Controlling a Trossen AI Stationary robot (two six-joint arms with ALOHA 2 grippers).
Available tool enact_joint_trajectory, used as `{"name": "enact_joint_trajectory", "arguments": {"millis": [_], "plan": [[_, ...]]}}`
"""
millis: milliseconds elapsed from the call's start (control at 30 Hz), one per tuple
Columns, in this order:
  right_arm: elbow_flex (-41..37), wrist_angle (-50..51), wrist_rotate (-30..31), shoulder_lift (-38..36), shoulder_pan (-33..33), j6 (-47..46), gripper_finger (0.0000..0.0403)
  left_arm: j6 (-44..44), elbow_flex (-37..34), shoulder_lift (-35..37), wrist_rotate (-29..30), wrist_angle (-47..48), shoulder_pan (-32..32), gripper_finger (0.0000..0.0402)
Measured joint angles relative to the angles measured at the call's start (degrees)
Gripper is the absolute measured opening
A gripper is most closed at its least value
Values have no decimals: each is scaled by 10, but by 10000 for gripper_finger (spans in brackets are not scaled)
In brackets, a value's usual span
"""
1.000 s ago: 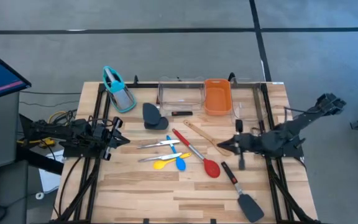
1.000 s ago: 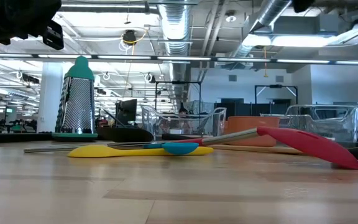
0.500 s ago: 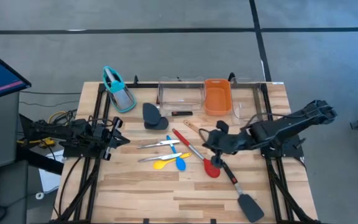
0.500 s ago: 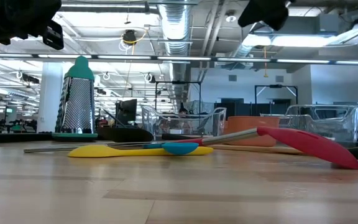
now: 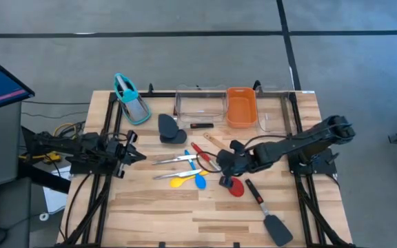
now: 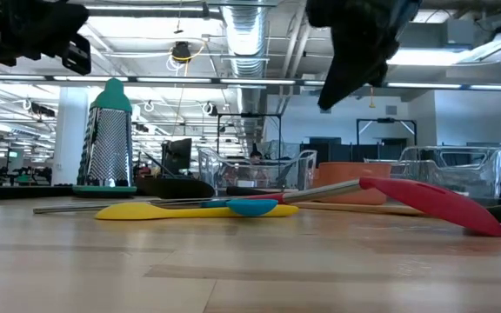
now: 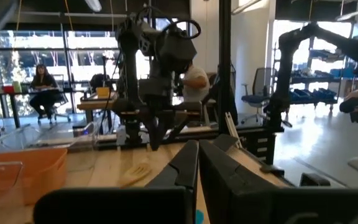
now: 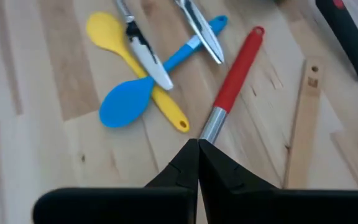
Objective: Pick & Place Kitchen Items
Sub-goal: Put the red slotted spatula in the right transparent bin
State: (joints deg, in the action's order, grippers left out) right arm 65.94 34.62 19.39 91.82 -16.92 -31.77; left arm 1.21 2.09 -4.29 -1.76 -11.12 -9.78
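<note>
Now the right gripper (image 5: 222, 167), fingers pressed together, is hovering over the red steel-handled spoon (image 5: 219, 170): red grip, bare steel shaft, red bowl. Left gripper (image 5: 131, 156), closed, is waiting at the table's left edge.

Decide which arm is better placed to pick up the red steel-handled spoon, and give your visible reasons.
The right arm. Its hand hovers directly over the red steel-handled spoon in the table's middle, fingers shut. The left hand waits at the table's left edge, far from it.
</note>
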Motion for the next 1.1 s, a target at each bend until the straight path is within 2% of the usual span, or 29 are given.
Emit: {"name": "enact_joint_trajectory", "arguments": {"millis": [133, 300, 400, 600, 800, 1100], "plan": [[0, 4, -20, 23, 13, -27, 36, 0, 0, -29, 0, -1, 0, 3], [0, 10, -84, 24, 25, -76, 105, -1, 0, -63, 0, -2, 0, 3], [0, 10, -90, 24, 28, -114, 149, -2, 0, -81, 0, -3, 0, 3], [0, 15, -91, 34, 27, -114, 214, -2, 0, -103, 0, -7, 0, 3], [0, 25, -91, 61, 27, -112, 229, -2, 0, -109, 0, -12, 0, 3], [0, 33, -112, 111, 28, -113, 214, -2, 0, -109, 0, -16, 0, 3]]}}
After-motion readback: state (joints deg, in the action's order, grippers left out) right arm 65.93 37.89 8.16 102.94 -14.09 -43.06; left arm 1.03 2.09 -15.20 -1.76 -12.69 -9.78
